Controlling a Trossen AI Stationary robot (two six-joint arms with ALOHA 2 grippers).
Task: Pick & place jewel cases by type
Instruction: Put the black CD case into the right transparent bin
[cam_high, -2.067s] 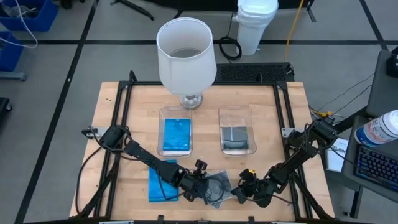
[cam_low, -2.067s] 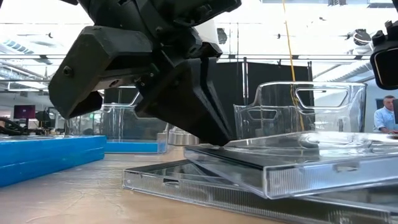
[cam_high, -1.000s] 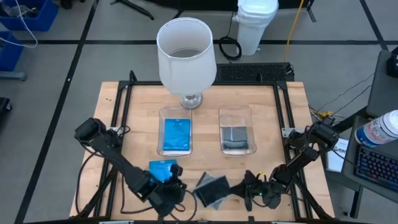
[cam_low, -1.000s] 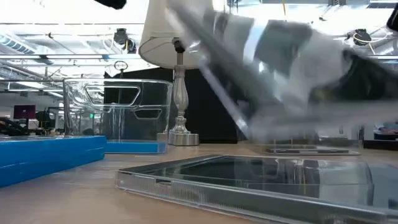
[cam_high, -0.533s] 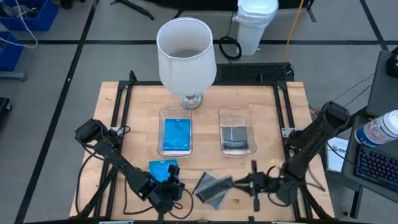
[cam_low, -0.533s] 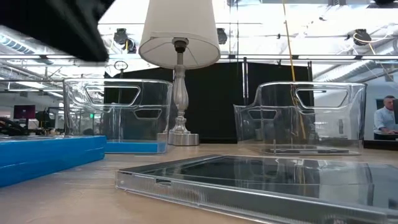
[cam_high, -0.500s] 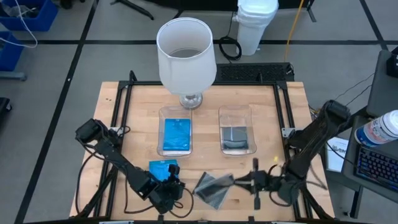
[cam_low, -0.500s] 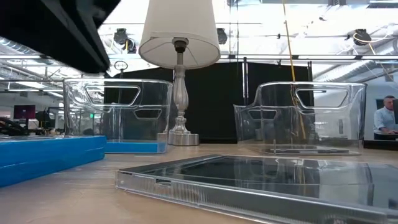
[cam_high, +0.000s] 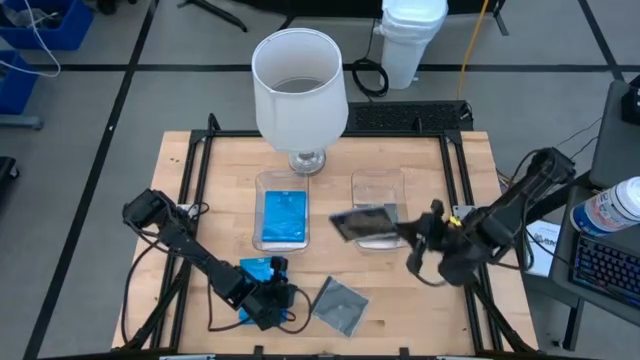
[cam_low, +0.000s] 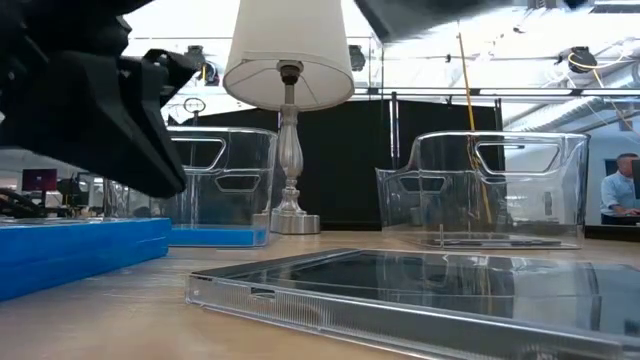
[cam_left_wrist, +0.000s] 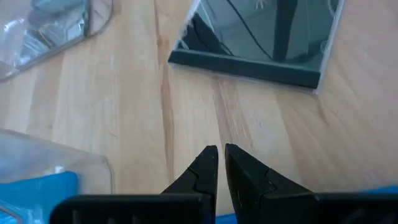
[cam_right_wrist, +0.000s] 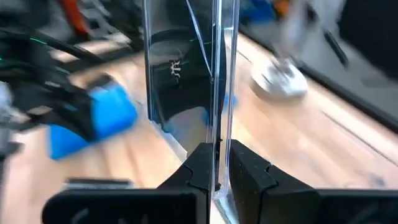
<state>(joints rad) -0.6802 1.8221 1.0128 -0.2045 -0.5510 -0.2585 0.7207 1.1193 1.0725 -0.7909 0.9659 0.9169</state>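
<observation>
My right gripper (cam_high: 407, 233) is shut on a smoky dark grey jewel case (cam_high: 360, 222), held in the air over the right clear tray (cam_high: 378, 185). A second grey jewel case (cam_high: 340, 305) lies flat on the table near its front edge. A blue jewel case (cam_high: 258, 272) lies flat to its left. My left gripper (cam_high: 272, 300) hovers shut just above that blue case's near right corner, nothing between its fingers (cam_left_wrist: 208, 163). Another blue case (cam_high: 283, 218) lies in the left clear tray (cam_high: 283, 182). My right gripper pinches the grey jewel case at one edge (cam_right_wrist: 216, 140) between its two fingers, at about the middle of that edge. The fingers come from the table's right side, slanting a little down. The case reaches out past the fingertips, lifted clear and tilted above the right tray.
A white-shaded table lamp (cam_high: 298, 85) stands at the table's far middle, behind the two trays. A black frame (cam_high: 205, 150) runs around the work area. Bare wood lies between the trays and the cases at the front.
My right gripper has risen and gone toward the table's far edge with the grey case, from beside the front edge to above the right tray, and has rolled with it. The second grey case stayed flat on the table. My left gripper has risen a little and moved sideways toward the blue case.
</observation>
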